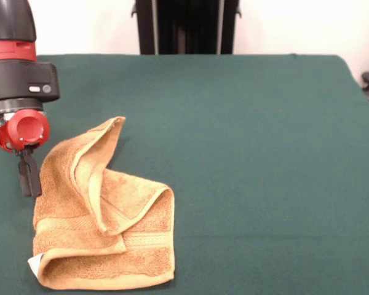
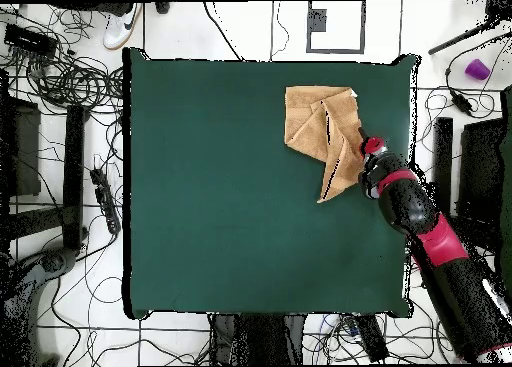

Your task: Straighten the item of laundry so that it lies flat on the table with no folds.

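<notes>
Front view: my end effector, closed and empty, hangs at the folded towel's nine o'clock edge; next, grasp a flap

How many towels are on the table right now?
1. The only towel lies crumpled and folded over itself near a table corner, just beside the pincer. Nothing suggests a second one underneath, though the folds could hide one.

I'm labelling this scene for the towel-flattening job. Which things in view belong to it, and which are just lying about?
Belongs to the job:
golden-orange terry towel, crumpled and folded over
dark green felt-covered table
red and black end effector beside the towel

Just lying about:
tangled black cables on the floor
small purple object
</notes>
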`<move>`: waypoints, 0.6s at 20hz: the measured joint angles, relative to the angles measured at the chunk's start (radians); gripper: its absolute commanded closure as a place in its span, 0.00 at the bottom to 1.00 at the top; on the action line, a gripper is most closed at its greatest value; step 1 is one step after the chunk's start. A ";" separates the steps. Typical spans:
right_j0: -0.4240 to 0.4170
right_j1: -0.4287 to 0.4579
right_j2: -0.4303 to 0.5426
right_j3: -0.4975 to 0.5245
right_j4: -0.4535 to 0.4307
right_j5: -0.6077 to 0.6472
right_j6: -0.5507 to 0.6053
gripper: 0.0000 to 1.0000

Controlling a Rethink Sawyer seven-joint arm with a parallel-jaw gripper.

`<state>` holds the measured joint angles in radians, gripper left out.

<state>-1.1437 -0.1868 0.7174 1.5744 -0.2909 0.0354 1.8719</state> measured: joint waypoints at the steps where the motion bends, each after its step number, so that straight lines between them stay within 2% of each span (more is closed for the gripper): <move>1: 0.004 -0.002 -0.005 -0.002 0.000 0.002 0.000 0.00; 7: 0.092 -0.084 -0.106 -0.036 -0.011 0.132 0.000 0.00; 12: 0.114 -0.114 -0.119 -0.052 -0.011 0.180 0.000 0.00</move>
<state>-1.0293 -0.3011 0.5980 1.5226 -0.3018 0.2155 1.8719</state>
